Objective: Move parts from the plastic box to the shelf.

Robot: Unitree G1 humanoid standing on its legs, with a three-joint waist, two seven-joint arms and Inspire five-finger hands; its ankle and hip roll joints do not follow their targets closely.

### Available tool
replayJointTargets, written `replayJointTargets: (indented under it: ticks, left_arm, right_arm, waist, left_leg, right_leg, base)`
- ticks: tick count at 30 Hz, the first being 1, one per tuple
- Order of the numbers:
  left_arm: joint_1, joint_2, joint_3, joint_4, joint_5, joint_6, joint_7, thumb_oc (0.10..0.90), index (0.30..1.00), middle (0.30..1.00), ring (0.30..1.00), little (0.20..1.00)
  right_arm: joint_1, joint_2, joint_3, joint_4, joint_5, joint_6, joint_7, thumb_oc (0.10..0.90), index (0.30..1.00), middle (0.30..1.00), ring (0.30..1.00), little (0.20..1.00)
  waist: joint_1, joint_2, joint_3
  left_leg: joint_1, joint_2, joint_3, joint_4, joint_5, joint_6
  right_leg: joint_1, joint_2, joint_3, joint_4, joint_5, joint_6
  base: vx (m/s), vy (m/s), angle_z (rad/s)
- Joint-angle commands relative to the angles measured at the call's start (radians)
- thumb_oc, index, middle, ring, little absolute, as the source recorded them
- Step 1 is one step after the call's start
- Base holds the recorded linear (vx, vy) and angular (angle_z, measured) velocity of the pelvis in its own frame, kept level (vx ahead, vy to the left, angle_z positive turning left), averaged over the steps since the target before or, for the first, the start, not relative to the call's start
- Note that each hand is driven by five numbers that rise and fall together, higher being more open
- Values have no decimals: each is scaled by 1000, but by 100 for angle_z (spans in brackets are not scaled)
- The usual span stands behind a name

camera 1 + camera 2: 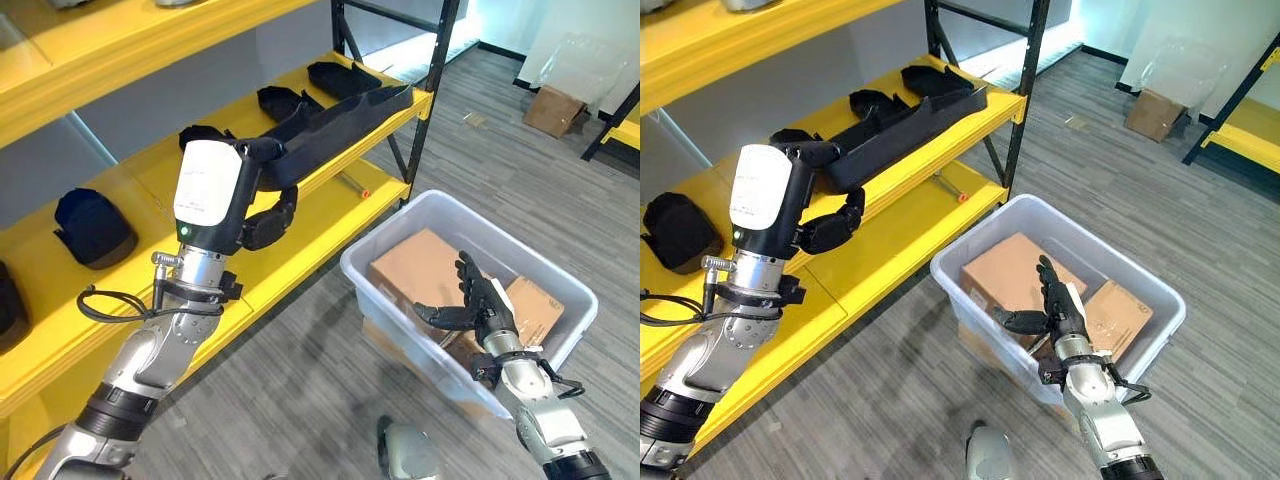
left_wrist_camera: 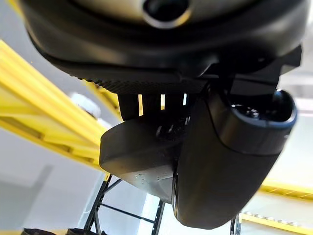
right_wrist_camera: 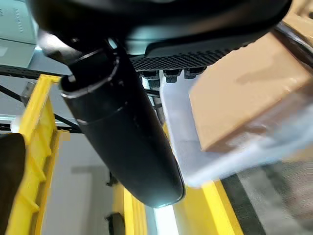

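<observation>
Part in hand: my left hand (image 1: pixel 262 215) is curled round one end of a long black part (image 1: pixel 345 120), thumb and fingers clamped on it, the far end reaching out over the yellow shelf (image 1: pixel 330 235).
Why that grip: holding it by the near end lets me lay the length along the shelf board, I judge, rather than poke it in end-first.
Shelf so far: several smaller black parts (image 1: pixel 92 226) sit on the same level, spaced apart, so the long one needs its own strip near the front edge.
Right hand: my right hand (image 1: pixel 478 303) hovers over the plastic box (image 1: pixel 570 330), fingers spread and relaxed, gripping nothing.
Box: clear-walled, on top of a cardboard box just beside the shelf, with brown cardboard boxes (image 1: pixel 420 265) inside; my open hand hangs above them.
Step, as I read it: placing the long part; release not yet done.
Risk: one-ended hold, so the far end could sag or catch the black upright post (image 1: pixel 436 70).
</observation>
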Motion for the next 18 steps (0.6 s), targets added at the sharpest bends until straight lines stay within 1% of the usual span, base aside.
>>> replayJointTargets:
  ticks: [1,3,4,5,8,10,12,14,18]
  left_arm:
    - [-23,-6,118,-104,-37,-24,117,400,300,300,300,300]
    - [-19,-9,132,-123,-26,-35,108,400,300,300,300,300]
    - [-15,-9,138,-128,-24,-34,103,400,300,300,300,300]
    - [-6,-3,158,-142,-22,-30,87,400,300,300,300,300]
    - [-1,17,183,-147,-18,-24,82,400,300,300,300,300]
    - [5,36,199,-146,-17,-16,80,400,300,300,300,300]
    - [22,71,223,-128,-26,-11,89,400,300,300,300,300]
    - [32,78,232,-124,-24,-10,93,400,300,300,300,300]
    - [84,86,276,-124,-6,-19,120,400,300,300,300,300]
  right_arm:
    - [-55,-42,18,-66,-137,-87,10,900,1000,1000,1000,1000]
    - [-61,-47,23,-70,-151,-67,9,900,1000,1000,1000,1000]
    - [-60,-47,23,-74,-149,-59,8,900,1000,1000,1000,1000]
    - [-48,-42,16,-84,-157,-40,7,900,1000,1000,1000,1000]
    - [-30,-32,19,-83,-164,-29,23,900,1000,1000,1000,1000]
    - [-27,-18,29,-80,-171,-23,35,900,1000,1000,1000,1000]
    - [-37,-3,53,-73,-167,-26,31,900,1000,1000,1000,1000]
    - [-44,1,60,-71,-169,-26,24,900,1000,1000,1000,1000]
    - [-56,4,65,-78,-182,-15,20,900,1000,1000,1000,1000]
  waist:
    - [-18,46,-149]
    - [-12,59,-146]
    - [-11,60,-146]
    - [-5,63,-147]
    - [3,61,-151]
    - [12,56,-156]
    - [38,50,-163]
    - [47,48,-165]
    - [80,38,-174]
  left_leg:
    - [37,57,5,-88,158,15]
    - [39,41,16,-126,129,16]
    - [41,37,18,-133,122,17]
    - [44,25,22,-155,108,18]
    - [44,5,21,-174,90,26]
    - [45,-3,25,-185,86,28]
    - [45,-5,36,-200,89,27]
    - [46,-6,38,-206,91,27]
    - [36,-7,37,-209,95,25]
  right_leg:
    - [127,77,12,-143,-12,8]
    - [126,60,8,-145,-6,30]
    - [127,56,8,-147,-4,35]
    - [136,42,3,-161,8,52]
    - [156,27,-6,-189,26,70]
    - [169,14,-17,-217,43,86]
    - [190,-5,-47,-259,67,102]
    - [199,-8,-57,-275,74,106]
    - [217,-16,-82,-312,92,114]
  base:
    - [-30,381,31]
    - [-4,289,31]
    - [29,175,29]
    - [25,139,23]
    - [34,115,25]
    - [5,82,14]
    - [-5,75,25]
    - [-1,41,5]
    - [-5,37,6]
